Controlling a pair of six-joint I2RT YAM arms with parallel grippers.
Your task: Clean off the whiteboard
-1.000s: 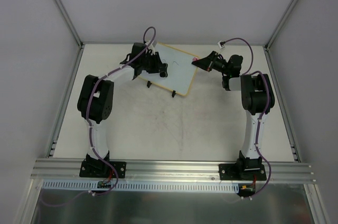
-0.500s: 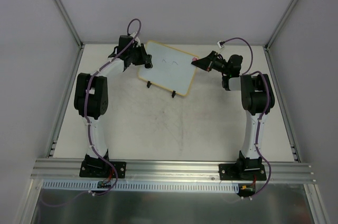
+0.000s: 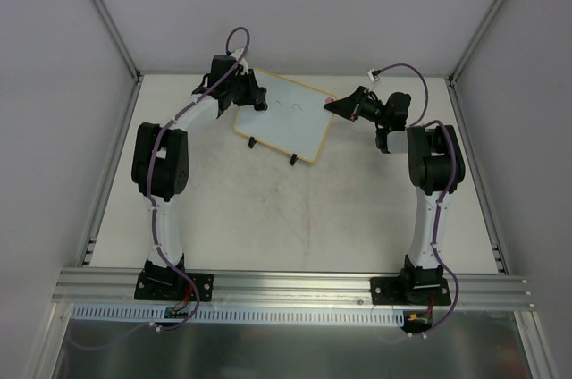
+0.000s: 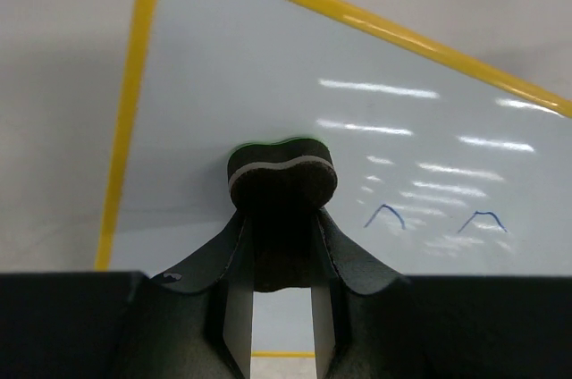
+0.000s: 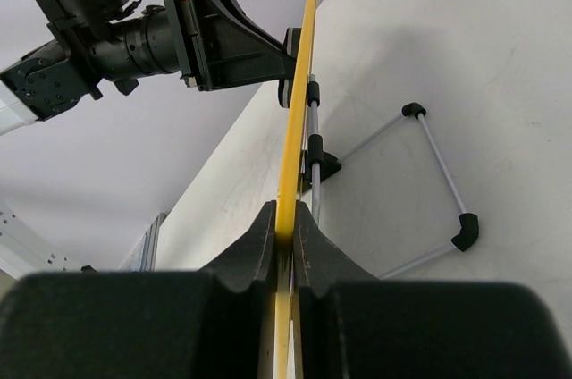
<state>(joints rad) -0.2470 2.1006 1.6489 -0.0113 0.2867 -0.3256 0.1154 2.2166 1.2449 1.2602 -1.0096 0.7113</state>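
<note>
The whiteboard (image 3: pixel 290 120) stands tilted at the back of the table on its wire stand, with two small black feet at its near edge and a pink dot (image 3: pixel 331 98) at its right corner. My left gripper (image 3: pixel 253 98) is shut on a dark felt eraser (image 4: pixel 281 173) and holds it against the board's upper left area (image 4: pixel 268 75). Two small blue marks (image 4: pixel 386 214) lie to the eraser's right. My right gripper (image 3: pixel 334 105) is shut on the board's right edge, which shows edge-on as a yellow strip (image 5: pixel 299 84) between its jaws (image 5: pixel 286 218).
The board's wire stand (image 5: pixel 438 173) with black end caps rests on the table behind the board. Grey enclosure walls and aluminium posts (image 3: pixel 107 12) ring the table. An aluminium rail (image 3: pixel 295 285) carries both arm bases at the near edge.
My left gripper swept left with the eraser to the board's left edge, then came back a little to the right onto the board. The right gripper and the board have not moved.
</note>
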